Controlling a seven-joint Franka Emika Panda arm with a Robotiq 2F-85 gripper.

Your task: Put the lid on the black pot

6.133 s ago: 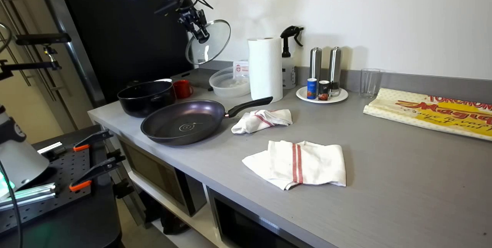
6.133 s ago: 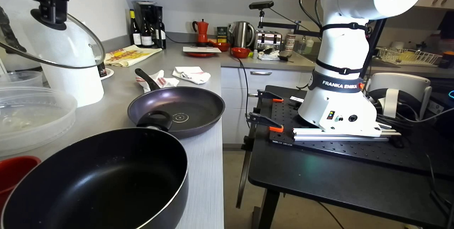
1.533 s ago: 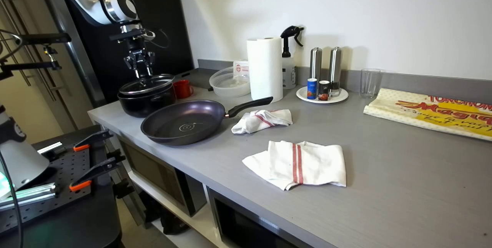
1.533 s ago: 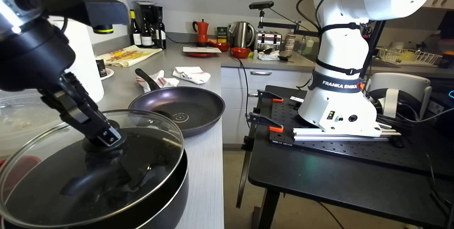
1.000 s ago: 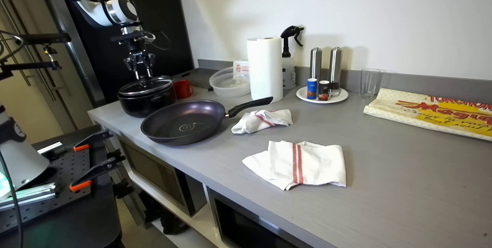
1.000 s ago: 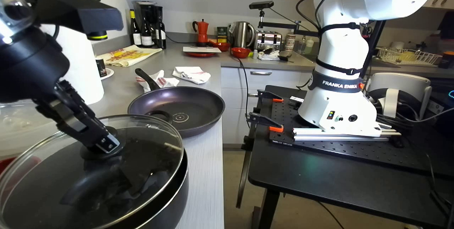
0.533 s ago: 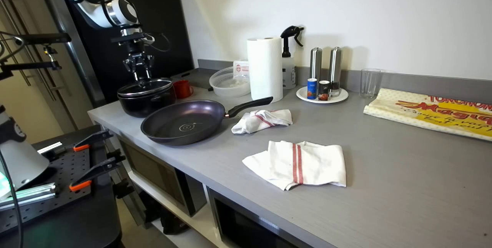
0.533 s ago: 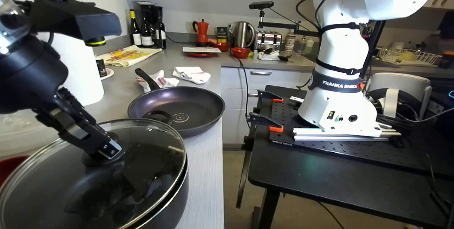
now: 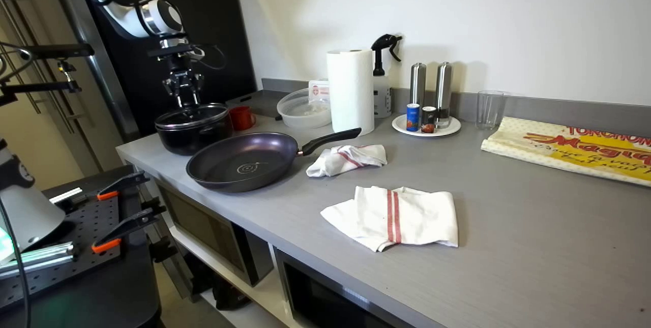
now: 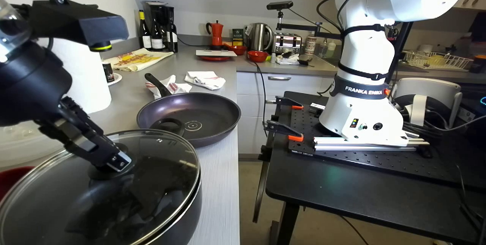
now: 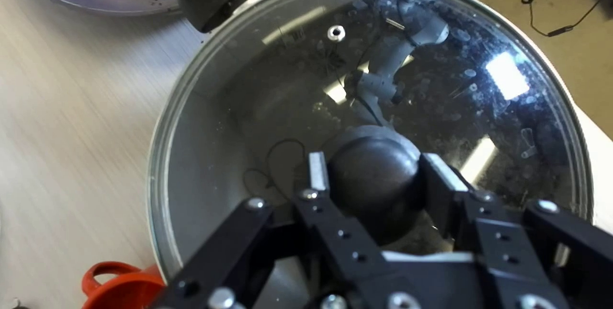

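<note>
The round see-through glass lid (image 9: 203, 114) lies over the small black pot (image 9: 185, 140), nearly level, in both exterior views (image 10: 163, 192). A thin dark gap shows between the lid's rim and the pot's wall (image 10: 188, 214) on the near right. I cannot tell if the rim rests all the way round. My gripper (image 9: 189, 103) points down at the lid's middle. In the wrist view its fingers (image 11: 376, 175) stand on both sides of the round black knob and appear to press on it. The wrist view shows the lid (image 11: 268, 108) covering the pot's mouth; the pot's handle sticks out beside it.
The dark frying pan (image 9: 244, 162) stands close beside the pot. A red mug (image 9: 241, 118) is just behind the pot. A clear container (image 9: 304, 117), paper roll (image 9: 351, 91) and white cloths (image 9: 394, 218) stand or lie farther along. The counter's edge runs near the pot.
Six seconds ago the lid hung steeply tilted, high near the wall. It has come over the pot and down. In the last second and a half it has sunk slightly and levelled with my gripper.
</note>
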